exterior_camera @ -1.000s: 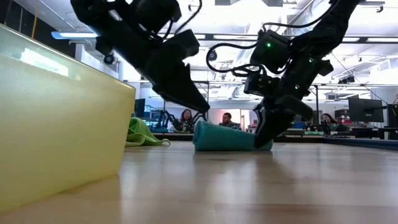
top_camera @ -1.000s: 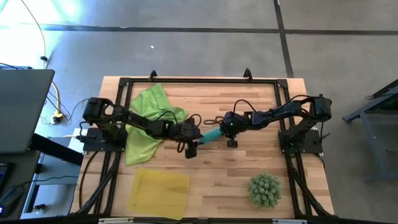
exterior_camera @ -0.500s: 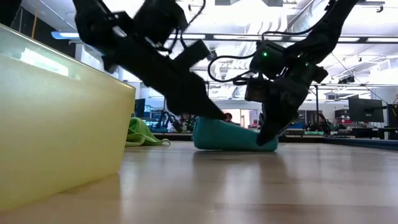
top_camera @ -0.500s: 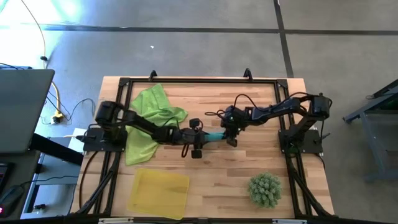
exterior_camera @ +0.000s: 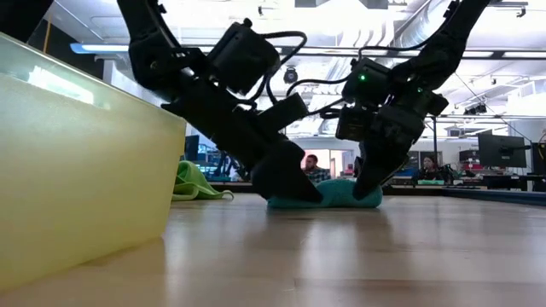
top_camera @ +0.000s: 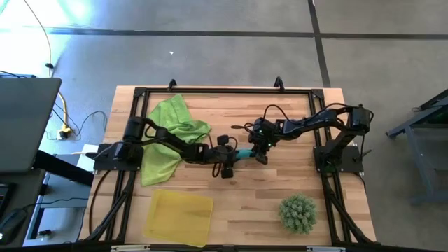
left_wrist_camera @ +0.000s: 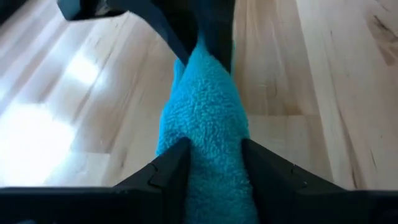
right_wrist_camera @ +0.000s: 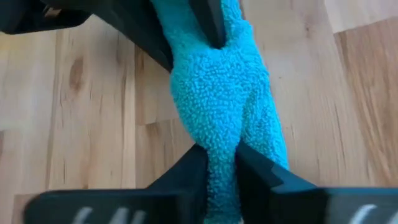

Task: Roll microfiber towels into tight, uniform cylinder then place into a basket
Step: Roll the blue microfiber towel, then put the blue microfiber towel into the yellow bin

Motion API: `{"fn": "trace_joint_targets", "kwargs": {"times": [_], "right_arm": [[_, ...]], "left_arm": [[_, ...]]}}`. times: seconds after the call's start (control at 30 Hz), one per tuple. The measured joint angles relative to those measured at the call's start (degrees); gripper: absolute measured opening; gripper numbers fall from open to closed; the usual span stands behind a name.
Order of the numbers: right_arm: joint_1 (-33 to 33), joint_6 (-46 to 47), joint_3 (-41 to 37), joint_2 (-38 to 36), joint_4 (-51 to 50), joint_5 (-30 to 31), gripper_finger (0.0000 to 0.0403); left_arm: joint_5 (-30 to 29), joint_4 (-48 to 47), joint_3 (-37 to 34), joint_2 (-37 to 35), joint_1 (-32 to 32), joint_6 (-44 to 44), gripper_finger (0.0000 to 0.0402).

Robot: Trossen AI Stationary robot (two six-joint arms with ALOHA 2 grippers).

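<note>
Two grippers meet at the middle of the wooden table (top_camera: 280,189), both on the rolled teal towel (top_camera: 242,153) that lies flat on the boards. Against the picture from a second ago, the left gripper (top_camera: 229,155) has slid along the roll toward its partner, so that far less teal shows between them in the high view, and in the low view the roll sits lower and squatter on the wood than it did. The left gripper's jaws are closed on the towel's thicker end, the terry bulging up between the two fingers in the left wrist view (left_wrist_camera: 208,162). The right gripper (top_camera: 260,148) has its jaws narrow, pinching a ridge of the cloth at the other end (right_wrist_camera: 221,168); that pinch looks a touch looser than a moment earlier, so I judge the right arm may be about to hand the roll over to the left one, though nothing has let go yet. For the task this reads as the rolling being done and the carry to the basket (top_camera: 178,216) about to start. The basket sits near the table's 7 o'clock edge, well apart from the roll, and nothing shows inside it. A lime-green towel (top_camera: 168,136) lies crumpled at 10 o'clock, unrolled, and a green spiky ball (top_camera: 298,213) rests at 5 o'clock.
</note>
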Motion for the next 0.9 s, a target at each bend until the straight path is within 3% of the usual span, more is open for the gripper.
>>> {"fn": "trace_joint_targets", "kwargs": {"times": [0.17, 0.3, 0.63, 0.9], "right_arm": [[-0.15, -0.9, -0.02, -1.0, 0.04, -0.12, 0.0124], [-0.96, -0.02, -0.13, -4.43, -2.3, 0.84, 0.0151], [-0.74, -1.43, -0.22, -18.24, -13.09, 4.55, 0.0155], [1.78, -1.57, -0.11, -23.53, -13.05, 5.54, 0.0155]], "left_arm": [[0.08, -4.83, 0.26, -0.31, 0.02, -6.03, 0.009], [2.03, -6.88, 0.29, -0.35, 0.05, -8.4, 0.0051], [2.66, -7.53, -0.05, -1.11, 0.04, -12.86, 0.002], [5.28, -14.07, -0.52, -10.0, -0.78, -12.57, 0.0017]]}}
